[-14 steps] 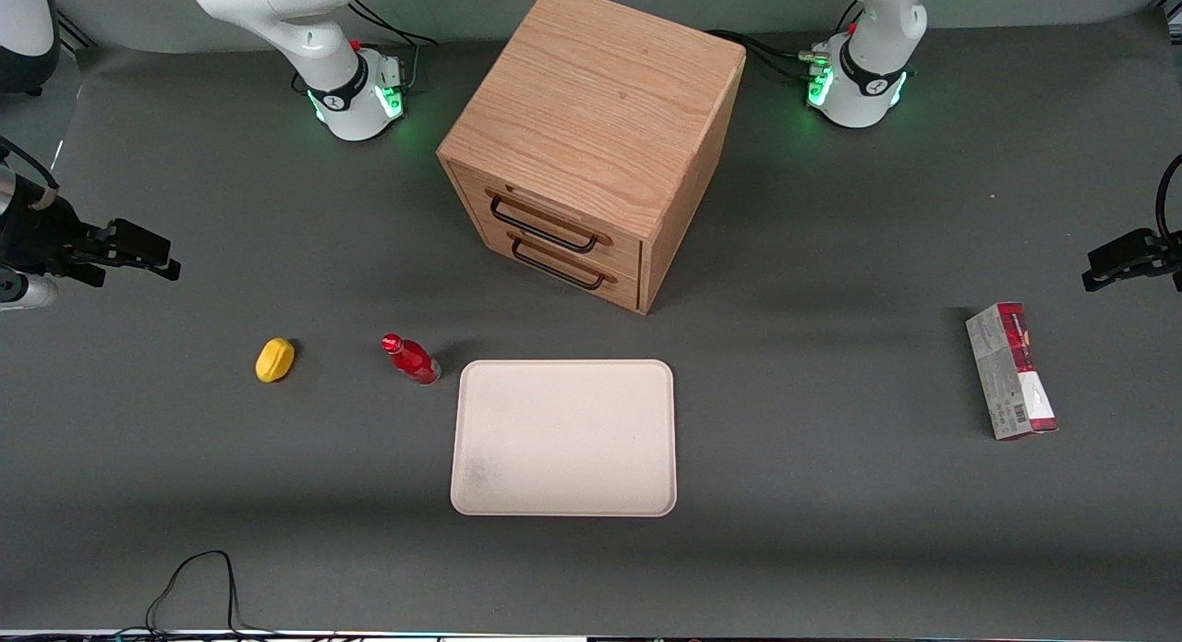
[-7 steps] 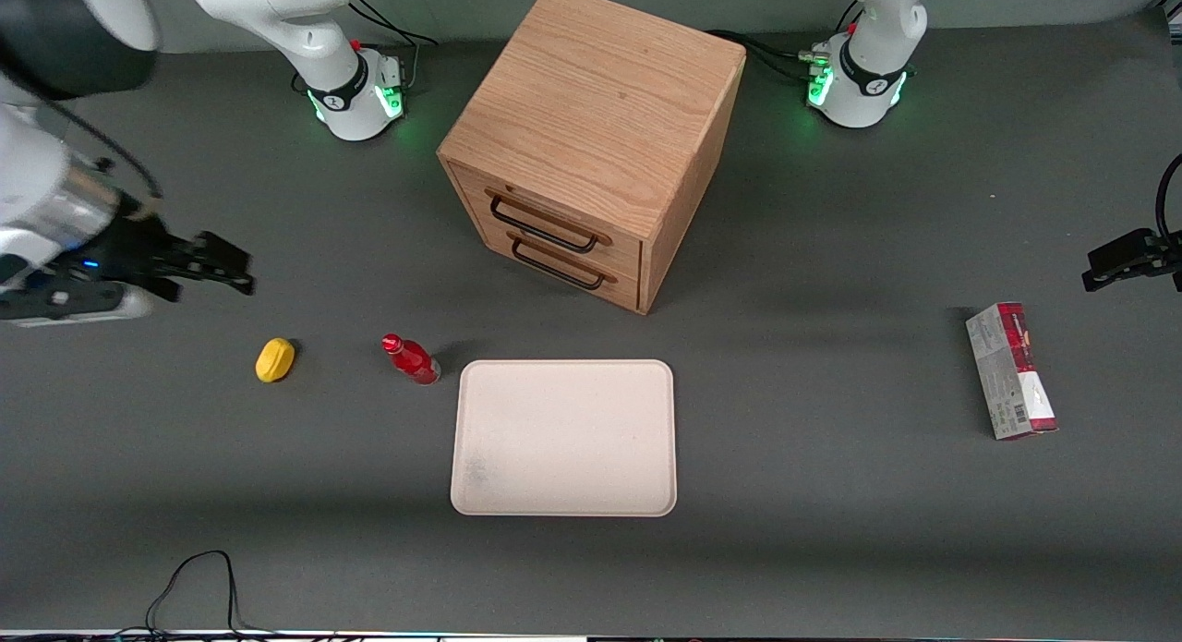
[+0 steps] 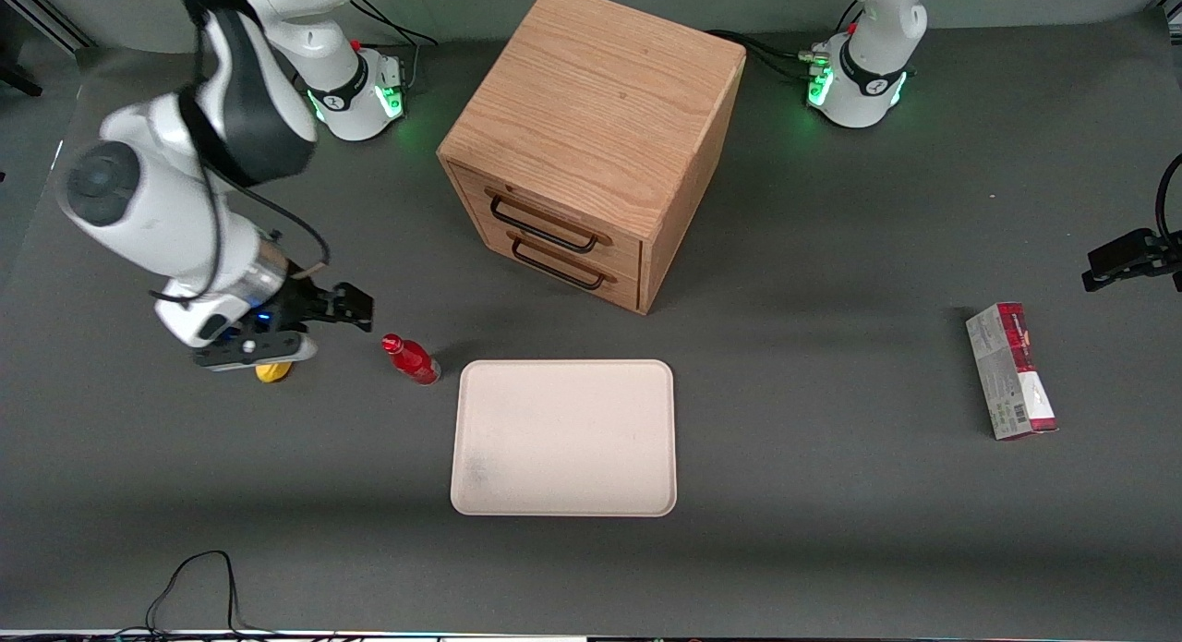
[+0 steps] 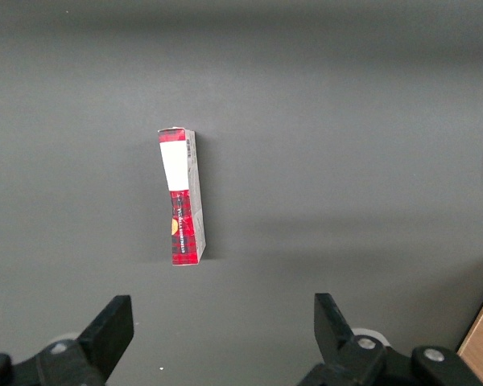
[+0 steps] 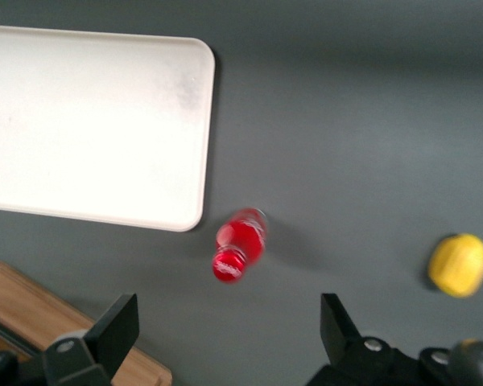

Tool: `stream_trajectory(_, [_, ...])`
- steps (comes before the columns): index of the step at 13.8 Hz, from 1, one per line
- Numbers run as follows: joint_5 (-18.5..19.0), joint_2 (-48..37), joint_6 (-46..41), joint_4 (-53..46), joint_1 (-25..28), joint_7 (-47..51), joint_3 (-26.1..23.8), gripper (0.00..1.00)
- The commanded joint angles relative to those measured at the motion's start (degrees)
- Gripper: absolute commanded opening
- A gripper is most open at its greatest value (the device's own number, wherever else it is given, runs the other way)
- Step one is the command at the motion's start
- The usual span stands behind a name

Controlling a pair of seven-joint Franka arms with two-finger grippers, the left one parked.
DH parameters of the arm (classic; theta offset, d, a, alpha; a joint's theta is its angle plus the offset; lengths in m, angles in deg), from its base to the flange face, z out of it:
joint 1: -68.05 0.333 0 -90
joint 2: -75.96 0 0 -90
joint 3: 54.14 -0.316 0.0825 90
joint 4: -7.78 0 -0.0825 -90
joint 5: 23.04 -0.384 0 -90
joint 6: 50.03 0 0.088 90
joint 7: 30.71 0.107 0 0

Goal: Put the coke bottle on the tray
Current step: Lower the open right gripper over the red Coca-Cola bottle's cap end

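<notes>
Gripper (image 3: 355,308) held above the surface (image 3: 831,494), fingers spread wide and gripping nothing, as the right wrist view makes plain with both fingertips far apart and bare grey between them. Coke bottle (image 3: 411,359) standing on the surface just beside the tray (image 3: 563,437), close to that tray's back left corner but apart from the rim, not on it. From the gripper, bottle offset toward the tray and slightly nearer the front camera, and lower; not yet between the fingers. Seen from the right wrist, coke bottle (image 5: 240,244) nearly end-on, cap toward the lens, so long axis roughly upright, perhaps a touch tilted. Yellow lump (image 3: 271,373) partly hidden under the wrist, lying away from the tray, well clear of the bottle. Red-and-grey carton (image 3: 1011,369) far off toward the parked arm's end. Likely next: shift toward the tray, descend around the narrow neck or body, close. Probably easy to topple, given the slim glossy shape.
</notes>
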Motion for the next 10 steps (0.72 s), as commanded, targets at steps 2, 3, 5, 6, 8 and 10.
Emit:
stream_trajectory(2, [1.30, -0.20, 12.99, 10.05, 0.59, 2.67, -1.21, 1.00])
stream_trajectory(3, [1.39, 0.33, 14.58, 10.93, 0.59, 2.67, -1.21, 1.00])
stream_trajectory(5, [3.49, 1.13, 16.25, 12.43, 0.59, 2.67, -1.21, 1.00])
stream_trajectory(6, [3.67, 1.57, 17.65, 12.96, 0.59, 2.67, -1.21, 1.00])
stream_trajectory(8, [3.68, 3.06, 19.77, 13.23, 0.50, 2.67, -1.21, 0.99])
stream_trajectory(10, [3.76, 4.11, 20.83, 13.23, 0.50, 2.67, -1.21, 0.85])
